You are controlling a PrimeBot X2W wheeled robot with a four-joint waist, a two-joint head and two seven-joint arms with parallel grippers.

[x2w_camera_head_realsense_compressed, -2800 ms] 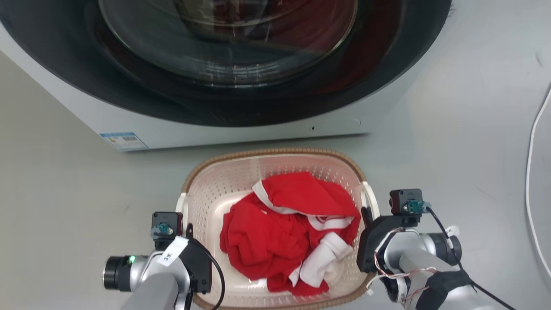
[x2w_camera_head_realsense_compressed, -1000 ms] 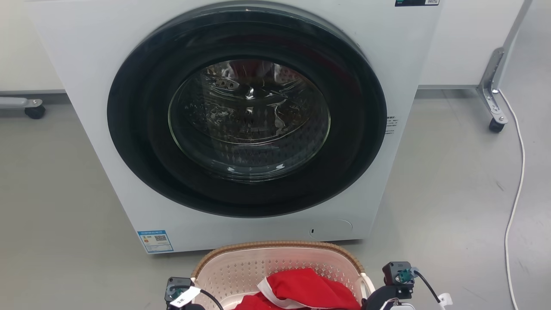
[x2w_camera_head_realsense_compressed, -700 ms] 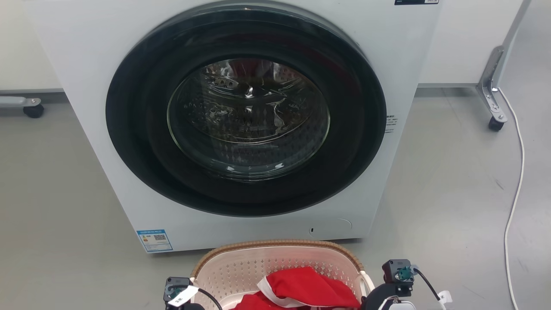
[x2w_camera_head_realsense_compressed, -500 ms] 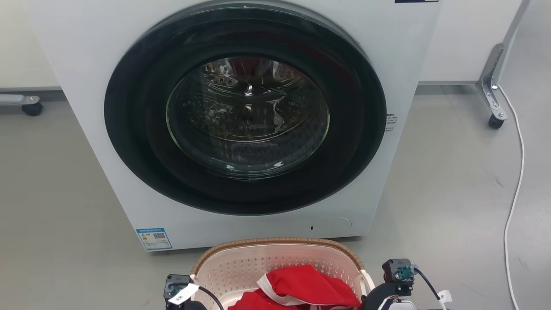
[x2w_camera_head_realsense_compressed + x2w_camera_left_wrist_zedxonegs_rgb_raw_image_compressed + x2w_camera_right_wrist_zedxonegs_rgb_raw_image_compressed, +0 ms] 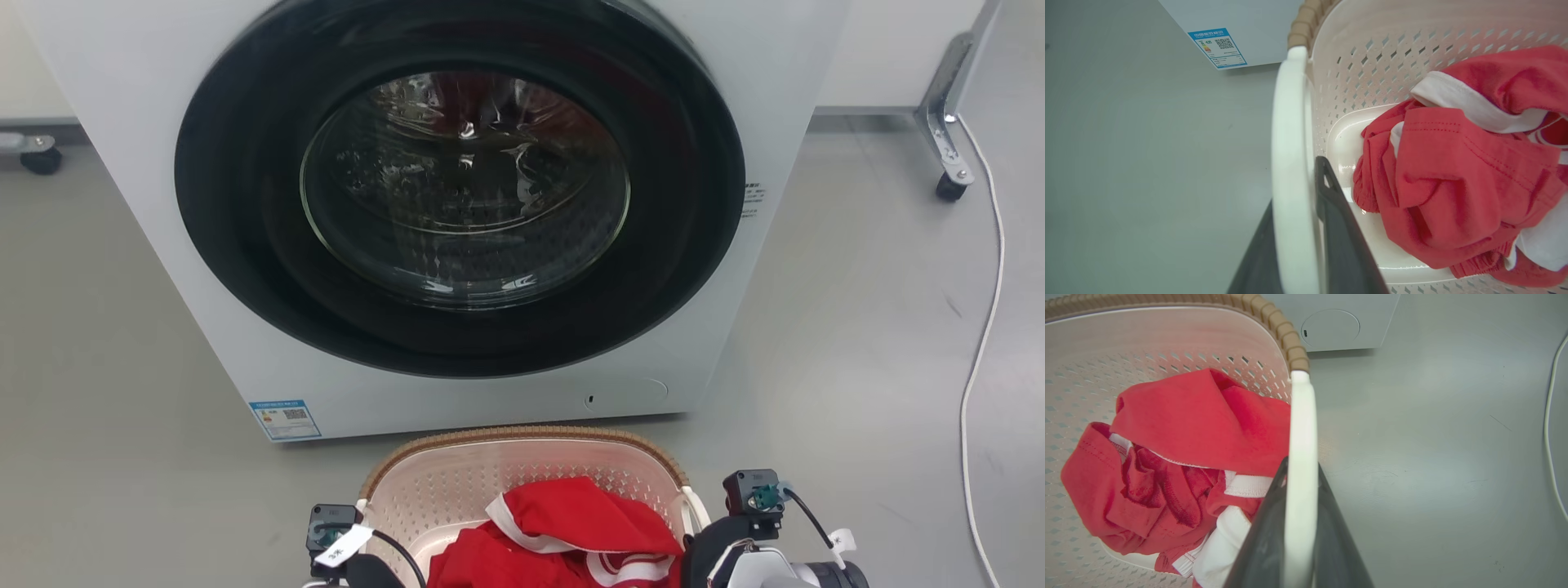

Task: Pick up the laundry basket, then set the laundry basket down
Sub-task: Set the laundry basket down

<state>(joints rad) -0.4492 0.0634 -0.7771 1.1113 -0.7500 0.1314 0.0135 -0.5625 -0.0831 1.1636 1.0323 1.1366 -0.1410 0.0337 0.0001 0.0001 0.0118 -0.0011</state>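
Laundry basket (image 5: 531,434) sits just in front of the washing machine (image 5: 351,408), below its round door (image 5: 465,188), with a red and white garment (image 5: 571,523) heaped inside. The left tool (image 5: 1295,181) is clenched on the white handle (image 5: 1289,122) on the side nearer the machine's blue label (image 5: 1216,48), one dark finger inside the wall and one outside. The right tool (image 5: 1301,463) grips the opposite handle (image 5: 1302,416) the same way. Holding both sides at once likely keeps the load level and stops the light plastic from tipping. Whether the base is clear of the floor (image 5: 122,367) before the machine, I cannot tell.
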